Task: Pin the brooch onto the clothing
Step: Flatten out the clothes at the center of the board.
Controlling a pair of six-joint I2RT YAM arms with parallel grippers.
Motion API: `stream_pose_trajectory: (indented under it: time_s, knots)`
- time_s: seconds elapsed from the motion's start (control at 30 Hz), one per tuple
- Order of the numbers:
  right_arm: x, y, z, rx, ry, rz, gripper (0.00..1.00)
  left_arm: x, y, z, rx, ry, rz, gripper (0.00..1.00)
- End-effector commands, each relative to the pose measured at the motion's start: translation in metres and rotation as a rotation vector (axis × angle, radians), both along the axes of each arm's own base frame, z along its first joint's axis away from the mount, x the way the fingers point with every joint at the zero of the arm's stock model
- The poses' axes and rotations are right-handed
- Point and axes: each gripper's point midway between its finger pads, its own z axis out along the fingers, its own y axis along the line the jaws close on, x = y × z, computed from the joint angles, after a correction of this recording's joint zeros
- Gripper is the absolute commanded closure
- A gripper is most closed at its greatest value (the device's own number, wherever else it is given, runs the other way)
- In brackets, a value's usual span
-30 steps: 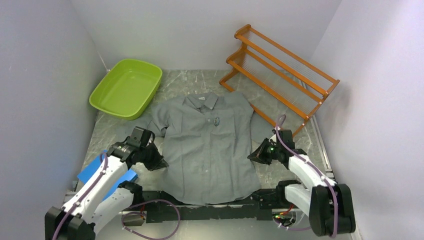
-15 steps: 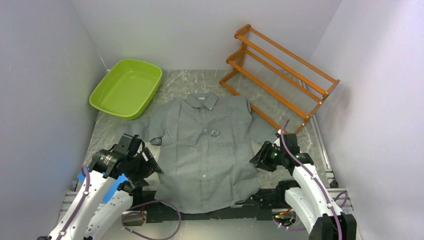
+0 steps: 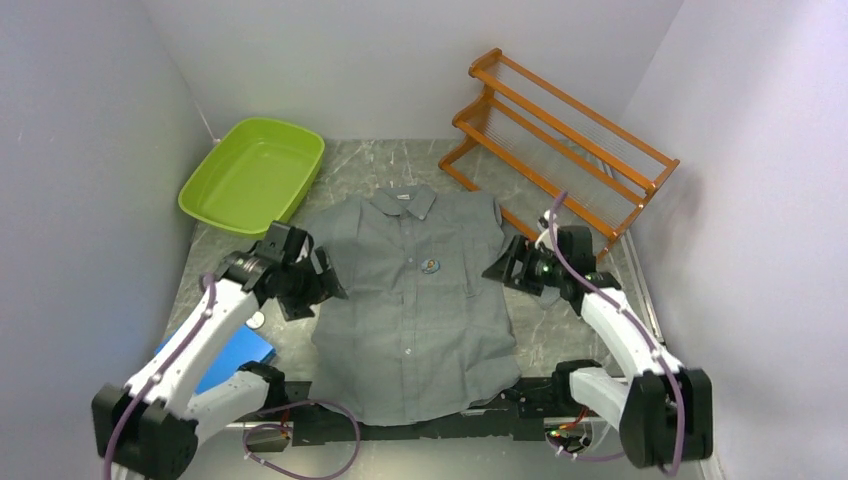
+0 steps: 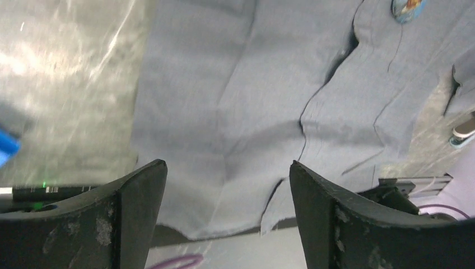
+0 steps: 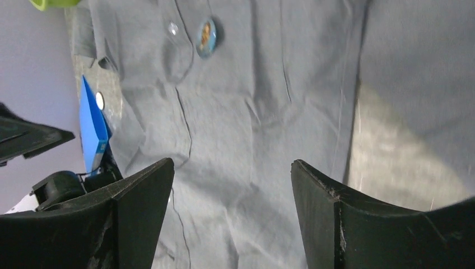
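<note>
Brooch (image 5: 206,35) on grey shirt (image 5: 269,112), fingers (image 5: 140,207) apart

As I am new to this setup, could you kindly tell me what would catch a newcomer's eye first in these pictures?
A dark-grey shirt lies spread flat mid-table, a small oval brooch on its chest. The left tool and right tool hang open at its two sides. Behind stand a lime-green tub, far left, and an orange wooden rack, far right.

The left arm (image 3: 190,345) reaches forward to the shirt's (image 3: 420,320) left edge, where the left gripper (image 3: 322,283) hangs with jaws spread wide and empty. The right arm (image 3: 620,325) bends toward the shirt's right edge, and the right gripper (image 3: 498,268) is likewise spread and empty.
</note>
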Motion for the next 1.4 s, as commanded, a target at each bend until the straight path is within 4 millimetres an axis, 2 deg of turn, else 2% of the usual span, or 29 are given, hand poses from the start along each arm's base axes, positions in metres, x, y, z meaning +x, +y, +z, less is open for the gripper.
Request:
stream_pose_trajectory:
  time_s: [0.0, 0.1, 0.2, 0.33, 0.4, 0.5, 0.63, 0.73, 0.83, 0.97, 1.07, 1.17, 1.3, 1.37]
  knots:
    - [0.056, 0.016, 0.032, -0.02, -0.22, 0.083, 0.2, 0.071, -0.022, 0.007, -0.006, -0.176, -0.074, 0.17]
    - [0.08, 0.026, 0.019, -0.04, -0.209, 0.111, 0.19, 0.113, -0.023, 0.001, 0.036, -0.2, -0.058, 0.26]
    - [0.098, 0.039, 0.009, -0.039, -0.188, 0.146, 0.19, 0.155, -0.025, -0.007, 0.016, -0.22, -0.048, 0.48]
    - [0.115, 0.051, -0.003, -0.055, -0.183, 0.159, 0.18, 0.209, -0.033, -0.015, -0.021, -0.251, -0.053, 0.65]
    - [0.122, 0.052, -0.012, -0.07, -0.166, 0.155, 0.17, 0.233, -0.039, -0.023, -0.019, -0.257, -0.069, 0.71]
    - [0.133, 0.053, -0.026, -0.085, -0.138, 0.142, 0.17, 0.264, -0.043, -0.047, 0.007, -0.201, -0.086, 0.84]
    - [0.146, 0.052, -0.037, -0.11, -0.115, 0.126, 0.16, 0.294, -0.05, -0.08, 0.022, -0.14, -0.115, 0.91]
    - [0.156, 0.049, -0.045, -0.138, -0.097, 0.112, 0.16, 0.314, -0.048, -0.101, 0.057, -0.108, -0.11, 0.97]
    - [0.167, 0.046, -0.052, -0.172, -0.09, 0.094, 0.15, 0.323, -0.043, -0.124, 0.08, -0.056, -0.096, 0.97]
    - [0.177, 0.037, -0.067, -0.238, -0.038, 0.071, 0.14, 0.341, -0.036, -0.138, 0.119, -0.043, -0.091, 0.97]
    - [0.189, 0.03, -0.072, -0.293, -0.031, 0.047, 0.13, 0.354, -0.029, -0.138, 0.168, -0.027, -0.084, 0.97]
    - [0.199, 0.034, -0.065, -0.289, -0.038, 0.047, 0.12, 0.37, -0.03, -0.126, 0.179, -0.073, -0.092, 0.96]
    - [0.202, 0.039, -0.046, -0.256, -0.078, 0.056, 0.12, 0.381, -0.043, -0.09, 0.112, -0.173, -0.132, 0.87]
    - [0.198, 0.041, -0.032, -0.237, -0.102, 0.067, 0.12, 0.378, -0.052, -0.061, 0.055, -0.248, -0.155, 0.77]
